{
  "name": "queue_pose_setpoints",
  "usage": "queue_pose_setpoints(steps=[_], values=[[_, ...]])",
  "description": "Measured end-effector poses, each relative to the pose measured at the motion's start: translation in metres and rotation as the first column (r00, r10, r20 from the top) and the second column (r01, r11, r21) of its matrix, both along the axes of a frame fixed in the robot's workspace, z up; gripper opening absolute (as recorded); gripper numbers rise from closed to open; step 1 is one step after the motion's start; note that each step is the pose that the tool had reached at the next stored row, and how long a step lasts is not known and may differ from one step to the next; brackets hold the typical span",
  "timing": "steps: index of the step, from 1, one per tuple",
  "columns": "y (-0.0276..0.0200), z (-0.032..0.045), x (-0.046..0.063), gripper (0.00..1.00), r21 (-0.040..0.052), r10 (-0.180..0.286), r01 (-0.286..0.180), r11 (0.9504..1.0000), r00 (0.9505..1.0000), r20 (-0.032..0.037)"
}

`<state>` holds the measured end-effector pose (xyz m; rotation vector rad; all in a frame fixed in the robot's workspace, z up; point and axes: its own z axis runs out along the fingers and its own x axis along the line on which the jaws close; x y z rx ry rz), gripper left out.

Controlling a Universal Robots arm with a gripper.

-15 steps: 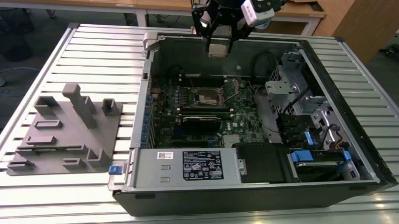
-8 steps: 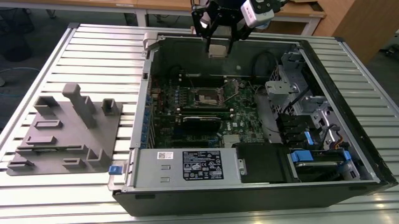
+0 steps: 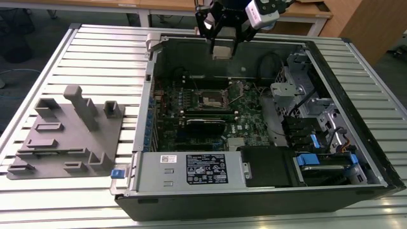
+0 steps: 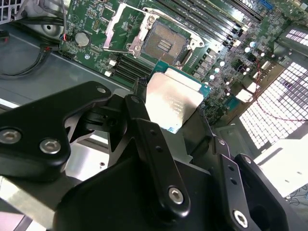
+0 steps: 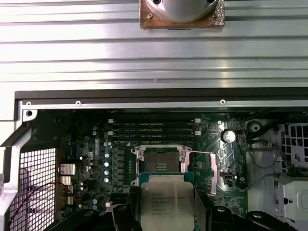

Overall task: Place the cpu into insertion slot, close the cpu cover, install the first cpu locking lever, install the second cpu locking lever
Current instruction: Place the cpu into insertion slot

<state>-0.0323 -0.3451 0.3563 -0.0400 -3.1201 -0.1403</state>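
We're on step one: our gripper (image 4: pixel 173 120) pinches the cpu (image 4: pixel 175 98) well clear of the open insertion slot (image 4: pixel 166 44), seating wants careful squaring

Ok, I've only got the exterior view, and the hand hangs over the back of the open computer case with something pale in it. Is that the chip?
Observer: Yes. In both wrist views the hand is shut on the small flat square chip with a pale metal top.
Operator: Is the socket ready for it?
Observer: The small square dark socket with the silver rim is bare, with its pin field exposed.
Operator: And the cover?
Observer: In the second wrist view the thin silver metal cover frame lies open to one side of the socket, not over it.
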Motion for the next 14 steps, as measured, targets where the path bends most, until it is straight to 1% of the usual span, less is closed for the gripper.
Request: queue_pose_setpoints(steps=[14], values=[[0.0000, -0.0023, 0.0000, 0.54, -0.0002, 0.000, 0.000, 1.0000, 1.0000, -0.0001]])
